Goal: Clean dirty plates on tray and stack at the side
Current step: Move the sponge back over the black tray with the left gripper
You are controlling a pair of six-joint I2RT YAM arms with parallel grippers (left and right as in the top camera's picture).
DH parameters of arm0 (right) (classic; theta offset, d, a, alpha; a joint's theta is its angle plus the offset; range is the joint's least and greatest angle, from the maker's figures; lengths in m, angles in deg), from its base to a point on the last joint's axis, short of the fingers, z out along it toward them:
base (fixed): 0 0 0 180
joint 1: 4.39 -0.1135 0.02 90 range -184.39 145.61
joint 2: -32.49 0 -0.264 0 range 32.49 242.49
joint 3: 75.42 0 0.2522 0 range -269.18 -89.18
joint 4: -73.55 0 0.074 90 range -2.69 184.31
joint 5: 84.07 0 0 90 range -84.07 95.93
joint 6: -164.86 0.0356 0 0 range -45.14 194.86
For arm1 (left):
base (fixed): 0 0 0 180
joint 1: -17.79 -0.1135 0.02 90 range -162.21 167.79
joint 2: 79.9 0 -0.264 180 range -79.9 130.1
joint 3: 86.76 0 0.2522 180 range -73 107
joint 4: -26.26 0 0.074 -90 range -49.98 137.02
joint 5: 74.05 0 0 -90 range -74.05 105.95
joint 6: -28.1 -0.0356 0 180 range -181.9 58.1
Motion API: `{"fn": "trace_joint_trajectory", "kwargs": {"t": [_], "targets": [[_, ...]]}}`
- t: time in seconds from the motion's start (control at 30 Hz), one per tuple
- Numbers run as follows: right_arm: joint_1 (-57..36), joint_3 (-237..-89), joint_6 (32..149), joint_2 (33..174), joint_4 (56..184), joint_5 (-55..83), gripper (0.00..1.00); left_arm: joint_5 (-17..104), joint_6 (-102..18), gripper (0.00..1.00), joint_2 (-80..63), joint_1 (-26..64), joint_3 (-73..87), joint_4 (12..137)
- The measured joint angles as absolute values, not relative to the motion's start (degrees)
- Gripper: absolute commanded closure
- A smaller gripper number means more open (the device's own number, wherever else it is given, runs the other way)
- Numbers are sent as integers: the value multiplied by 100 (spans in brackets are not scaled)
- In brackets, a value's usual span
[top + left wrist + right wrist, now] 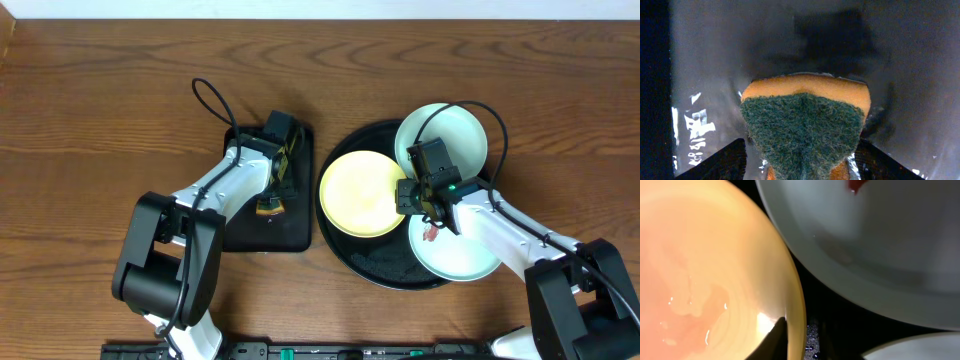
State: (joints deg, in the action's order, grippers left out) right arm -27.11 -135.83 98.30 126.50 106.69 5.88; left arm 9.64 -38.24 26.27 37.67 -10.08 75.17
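Nothing stacked yet: yellow plate (358, 195) at 9 o'clock and both mint plates (455, 135) sit on tray (385, 272), 5 o'clock one smeared; left fingers (725, 162) apart round sponge (805, 125), right fingers (777, 340) at yellow rim, grip unclear.

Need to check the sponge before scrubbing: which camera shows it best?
Left wrist view: the sponge is large and close, green scouring face toward the camera, orange foam behind, on the black rectangular tray. Overhead shows only a small coloured sliver on that tray. Right wrist shows none of it.
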Motion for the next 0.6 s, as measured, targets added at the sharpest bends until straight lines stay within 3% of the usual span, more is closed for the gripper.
{"fn": "trace_joint_trajectory", "kwargs": {"t": [0.13,0.23,0.43,0.5,0.53,0.6], "targets": [[-2711,-13581,9806,12650,10671,590,99,955,-3842,26,2627,3767,-1008,7530],[-2711,-13581,9830,12650,10660,592,99,953,-3870,17,2624,3764,-1006,7537],[-2711,-13581,9830,12650,10656,594,98,953,-3883,15,2622,3764,-997,7544],[-2711,-13583,9843,12650,10656,592,82,951,-3883,15,2622,3764,-997,7544],[-2711,-13581,9850,12650,10660,588,80,951,-3883,15,2622,3764,-997,7546],[-2711,-13581,9806,12650,10664,588,91,953,-3883,15,2622,3760,-997,7546]]}}
